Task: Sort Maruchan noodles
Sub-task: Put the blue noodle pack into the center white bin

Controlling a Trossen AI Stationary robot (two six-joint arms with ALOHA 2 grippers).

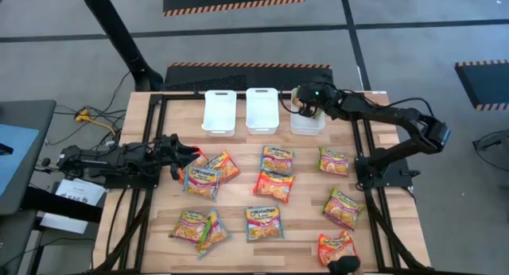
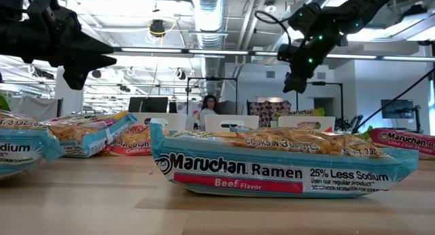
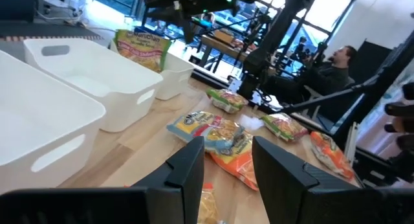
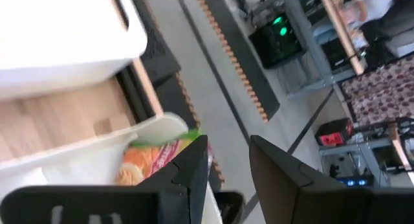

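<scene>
Your right gripper [image 1: 305, 102] is hovering over the rightmost white bin [image 1: 307, 122], fingers parted, gripping nothing — a Maruchan noodles packet [image 4: 154, 158] is lying inside. Your left gripper [image 1: 188, 157] is waiting part-open by the scattered packets [image 1: 274, 184].

The wooden table [image 1: 238, 199] carries 3 white bins [image 1: 219, 112] along its far edge, with ramen packets [image 1: 273, 185] scattered before those bins.

My top camera looks straight down on the whole table [image 1: 159, 211]. My low one sits on the tabletop, very close to a noodle packet [image 2: 282, 164], facing the room. Each wrist camera looks past its own fingers. Both wrist cameras see the white bins [image 3: 90, 88].
</scene>
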